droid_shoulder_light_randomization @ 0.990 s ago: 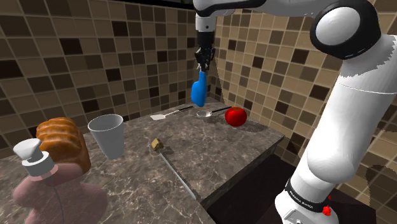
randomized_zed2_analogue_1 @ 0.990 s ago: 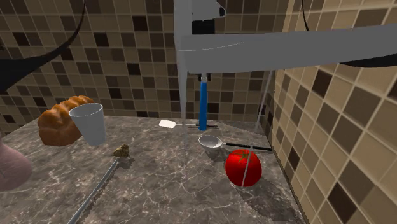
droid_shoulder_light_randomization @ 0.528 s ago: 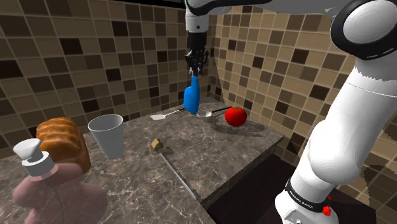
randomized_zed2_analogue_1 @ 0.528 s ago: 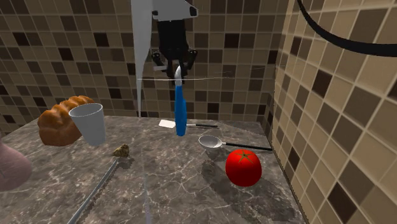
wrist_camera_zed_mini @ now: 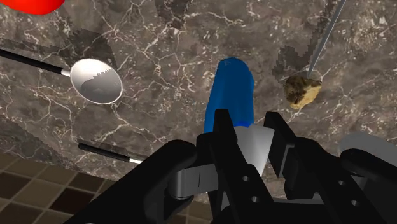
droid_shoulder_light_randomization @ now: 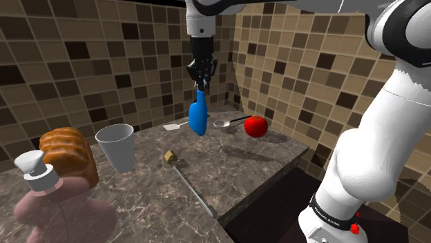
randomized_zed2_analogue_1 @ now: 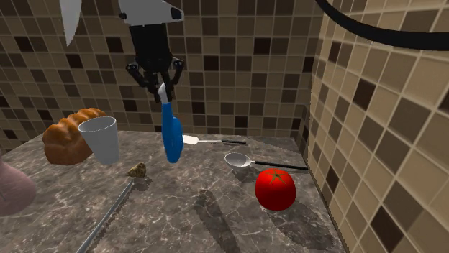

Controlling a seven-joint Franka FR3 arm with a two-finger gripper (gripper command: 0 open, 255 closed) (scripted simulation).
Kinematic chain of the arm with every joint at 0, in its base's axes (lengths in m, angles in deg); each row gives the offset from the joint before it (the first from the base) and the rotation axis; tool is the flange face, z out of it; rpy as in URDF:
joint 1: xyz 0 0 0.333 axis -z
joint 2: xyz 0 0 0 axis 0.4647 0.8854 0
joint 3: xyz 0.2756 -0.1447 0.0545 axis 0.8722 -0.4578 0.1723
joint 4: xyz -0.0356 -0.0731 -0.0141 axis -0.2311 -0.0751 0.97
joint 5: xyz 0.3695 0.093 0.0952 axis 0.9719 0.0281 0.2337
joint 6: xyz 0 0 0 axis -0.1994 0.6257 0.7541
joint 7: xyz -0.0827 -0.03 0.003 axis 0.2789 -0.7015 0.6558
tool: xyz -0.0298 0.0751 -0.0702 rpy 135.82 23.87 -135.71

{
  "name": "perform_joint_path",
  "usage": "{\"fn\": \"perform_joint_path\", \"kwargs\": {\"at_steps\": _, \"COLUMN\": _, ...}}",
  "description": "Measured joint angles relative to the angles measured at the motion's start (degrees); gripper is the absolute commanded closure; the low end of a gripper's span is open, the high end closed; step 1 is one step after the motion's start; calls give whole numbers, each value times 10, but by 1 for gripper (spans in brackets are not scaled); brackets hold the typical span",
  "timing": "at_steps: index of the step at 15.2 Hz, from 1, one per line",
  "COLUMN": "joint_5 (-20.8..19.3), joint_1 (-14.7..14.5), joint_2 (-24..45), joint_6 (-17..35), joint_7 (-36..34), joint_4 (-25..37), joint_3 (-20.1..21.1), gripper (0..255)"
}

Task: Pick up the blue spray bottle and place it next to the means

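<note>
The gripper (droid_shoulder_light_randomization: pixel 201 72), upper middle of the shoulder view, is clamped on the white top of the blue spray bottle (droid_shoulder_light_randomization: pixel 198 117), which hangs upright in the air, clear of the dark marble counter (droid_shoulder_light_randomization: pixel 228 169). In the second exterior view the spray bottle (randomized_zed2_analogue_1: pixel 172 136) hangs left of centre, between the white cup (randomized_zed2_analogue_1: pixel 101 140) at the left and the red tomato (randomized_zed2_analogue_1: pixel 275 188) at the lower right. The wrist view shows both fingers (wrist_camera_zed_mini: pixel 221 127) pressed against its neck.

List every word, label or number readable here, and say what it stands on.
None can be read.
The black band near the arm's foot carries pale marks, too small to read.
The blue spray bottle in the gripper shows no label.
</note>
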Motion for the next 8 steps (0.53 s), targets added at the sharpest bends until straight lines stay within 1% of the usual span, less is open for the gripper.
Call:
{"fn": "perform_joint_path", "kwargs": {"at_steps": 3, "joint_5": 3, "joint_1": -20, "joint_2": 7, "joint_6": -9, "joint_7": -43, "joint_4": 14, "joint_3": 24, "gripper": 255}}
{"fn": "perform_joint_path", "kwargs": {"at_steps": 5, "joint_5": 6, "joint_1": -32, "joint_2": 3, "joint_6": -7, "joint_7": -70, "joint_4": 6, "joint_3": 39, "gripper": 255}}
{"fn": "perform_joint_path", "kwargs": {"at_steps": 8, "joint_5": 9, "joint_1": -50, "joint_2": 9, "joint_6": -16, "joint_7": -109, "joint_4": 19, "joint_3": 61, "gripper": 255}}
